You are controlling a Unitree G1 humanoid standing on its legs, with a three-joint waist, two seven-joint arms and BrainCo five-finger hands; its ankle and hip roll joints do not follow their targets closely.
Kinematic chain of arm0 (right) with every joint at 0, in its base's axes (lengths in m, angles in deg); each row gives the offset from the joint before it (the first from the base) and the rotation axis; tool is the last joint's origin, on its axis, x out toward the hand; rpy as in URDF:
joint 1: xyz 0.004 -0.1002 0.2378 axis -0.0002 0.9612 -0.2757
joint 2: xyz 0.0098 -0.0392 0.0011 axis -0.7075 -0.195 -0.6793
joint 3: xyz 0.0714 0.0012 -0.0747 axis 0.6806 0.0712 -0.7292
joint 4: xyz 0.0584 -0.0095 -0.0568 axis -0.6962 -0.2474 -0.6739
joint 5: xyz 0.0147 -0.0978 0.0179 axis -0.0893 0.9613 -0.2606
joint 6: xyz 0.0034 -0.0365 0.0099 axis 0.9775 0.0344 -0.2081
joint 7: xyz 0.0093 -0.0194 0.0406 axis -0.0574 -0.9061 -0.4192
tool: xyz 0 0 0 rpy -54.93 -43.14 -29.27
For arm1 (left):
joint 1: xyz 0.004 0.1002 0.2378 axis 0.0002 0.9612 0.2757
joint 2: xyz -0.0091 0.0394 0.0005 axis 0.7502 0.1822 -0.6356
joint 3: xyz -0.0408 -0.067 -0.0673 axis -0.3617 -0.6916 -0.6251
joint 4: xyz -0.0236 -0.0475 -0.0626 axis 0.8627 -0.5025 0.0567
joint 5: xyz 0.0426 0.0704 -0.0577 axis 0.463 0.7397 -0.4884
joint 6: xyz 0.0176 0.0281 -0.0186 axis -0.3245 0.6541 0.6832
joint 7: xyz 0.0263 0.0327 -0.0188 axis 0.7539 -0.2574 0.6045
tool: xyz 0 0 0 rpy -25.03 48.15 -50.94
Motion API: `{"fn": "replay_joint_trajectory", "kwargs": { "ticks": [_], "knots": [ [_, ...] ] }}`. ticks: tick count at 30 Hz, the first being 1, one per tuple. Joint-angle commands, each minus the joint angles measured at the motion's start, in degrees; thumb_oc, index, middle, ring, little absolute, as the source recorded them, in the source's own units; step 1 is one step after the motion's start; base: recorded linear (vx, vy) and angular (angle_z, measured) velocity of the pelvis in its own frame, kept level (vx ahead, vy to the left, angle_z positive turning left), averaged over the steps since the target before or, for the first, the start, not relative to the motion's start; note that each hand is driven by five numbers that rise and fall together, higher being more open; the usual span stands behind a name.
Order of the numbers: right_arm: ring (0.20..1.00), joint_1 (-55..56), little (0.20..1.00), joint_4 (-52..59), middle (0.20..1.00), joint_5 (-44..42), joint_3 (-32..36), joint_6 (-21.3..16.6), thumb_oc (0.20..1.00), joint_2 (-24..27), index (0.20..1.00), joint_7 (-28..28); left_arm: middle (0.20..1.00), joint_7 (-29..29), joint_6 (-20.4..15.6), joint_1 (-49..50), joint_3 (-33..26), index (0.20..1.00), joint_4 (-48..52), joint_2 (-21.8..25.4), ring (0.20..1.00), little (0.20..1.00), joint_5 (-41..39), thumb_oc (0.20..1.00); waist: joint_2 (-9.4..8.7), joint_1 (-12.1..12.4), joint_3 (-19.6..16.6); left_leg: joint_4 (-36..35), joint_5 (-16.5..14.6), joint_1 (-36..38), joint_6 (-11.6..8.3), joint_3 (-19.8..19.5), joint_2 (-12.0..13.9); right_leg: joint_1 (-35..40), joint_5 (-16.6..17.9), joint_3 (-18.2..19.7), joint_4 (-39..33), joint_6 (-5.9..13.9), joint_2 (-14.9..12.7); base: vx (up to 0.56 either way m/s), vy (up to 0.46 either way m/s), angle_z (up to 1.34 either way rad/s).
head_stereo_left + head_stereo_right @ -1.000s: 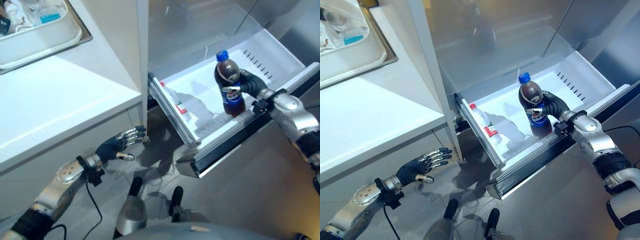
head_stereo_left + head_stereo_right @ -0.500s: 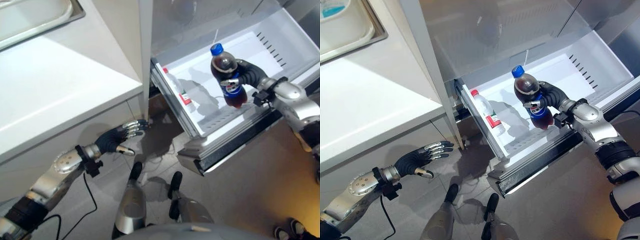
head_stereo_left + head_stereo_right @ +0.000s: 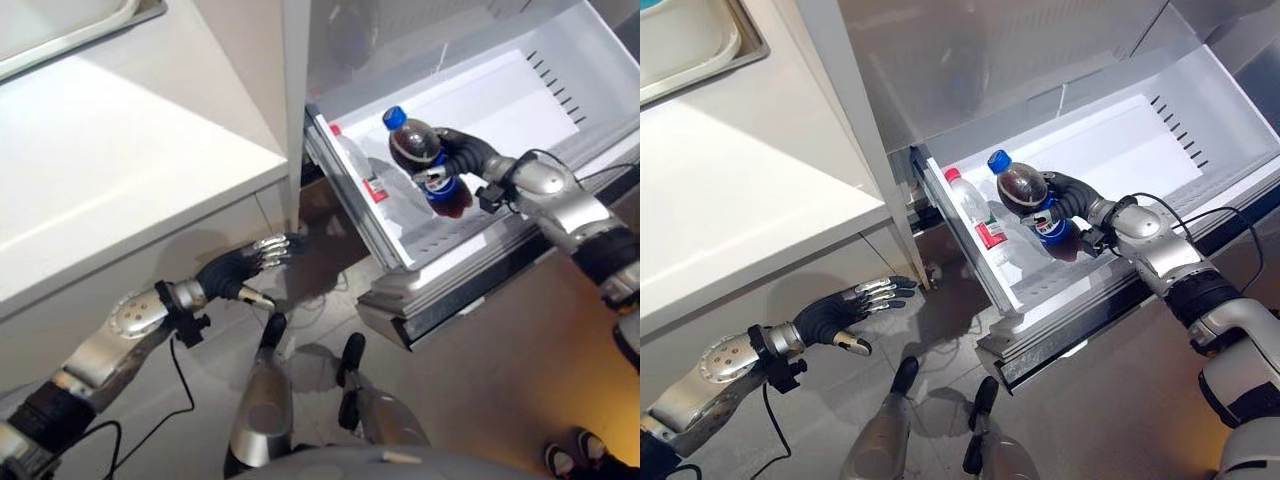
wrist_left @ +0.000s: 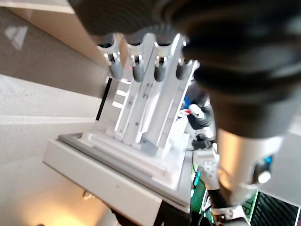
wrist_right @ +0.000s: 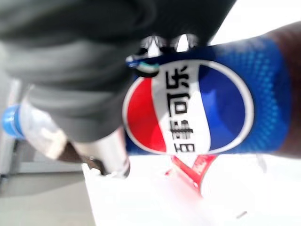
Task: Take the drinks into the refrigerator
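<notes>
Right hand: while the white pulled-out refrigerator drawer [image 3: 1160,150] stands open, the right hand [image 3: 1068,196] is seen clenched round the dark cola bottle with a blue cap and blue label [image 3: 1028,199].
Cola bottle: it is held tilted above the drawer's left part, cap toward the drawer's left wall; in the right wrist view the blue, red and white label [image 5: 207,99] is pressed under the fingers.
Second bottle: a clear plastic bottle with a red cap and red-and-white label [image 3: 975,213] is laid on its side along the drawer's left wall, just beside the cola bottle.
Left hand: the left hand [image 3: 240,270] is held low above the grey floor [image 3: 1120,420], in front of the white table [image 3: 110,170], fingers straight and relaxed, nothing grasped.
</notes>
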Motion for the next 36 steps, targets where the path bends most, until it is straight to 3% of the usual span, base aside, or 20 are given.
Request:
{"fn": "replay_joint_trajectory", "kwargs": {
  "ticks": [1, 18, 36],
  "knots": [
    [0.2, -9.6, 0.2, -1.6, 0.2, 1.5, -0.5, -3.3, 0.2, 0.5, 0.2, 1.6, 1.0, -0.1, -3.5, 2.0, -0.8, 1.0, 4.9, 1.4, 1.0, 1.0, -1.3, 1.0, -0.51, 1.0, -1.8, 1.7, 1.0, -3.0, 3.95, -2.7, -2.9, -1.9, -4.6, -2.4, 9.2, 1.77, 0.5, 0.0, 0.0, 0.0],
    [0.2, -11.6, 0.2, -8.2, 0.2, 10.2, -0.7, -2.9, 0.2, -5.0, 0.2, 4.8, 1.0, 0.3, -3.1, 1.6, -1.1, 1.0, 6.8, 3.5, 1.0, 1.0, -1.2, 1.0, -1.07, 2.7, -0.2, 1.9, 1.1, -4.2, 4.15, -2.8, -3.1, -2.5, -4.4, -2.7, 9.0, 1.78, 0.4, 0.0, 0.0, 0.01],
    [0.2, -16.2, 0.2, -15.9, 0.2, 14.0, 0.5, -2.4, 0.2, -6.3, 0.2, 8.3, 1.0, 1.6, -2.7, 1.1, -1.4, 1.0, 8.2, 3.9, 1.0, 1.0, -1.8, 1.0, -0.84, 2.0, 1.0, 2.6, 0.9, -5.0, 4.36, -2.0, -3.1, -3.8, -4.4, -2.0, 9.7, 1.62, 0.6, 0.0, 0.001, 0.0]
  ]
}}
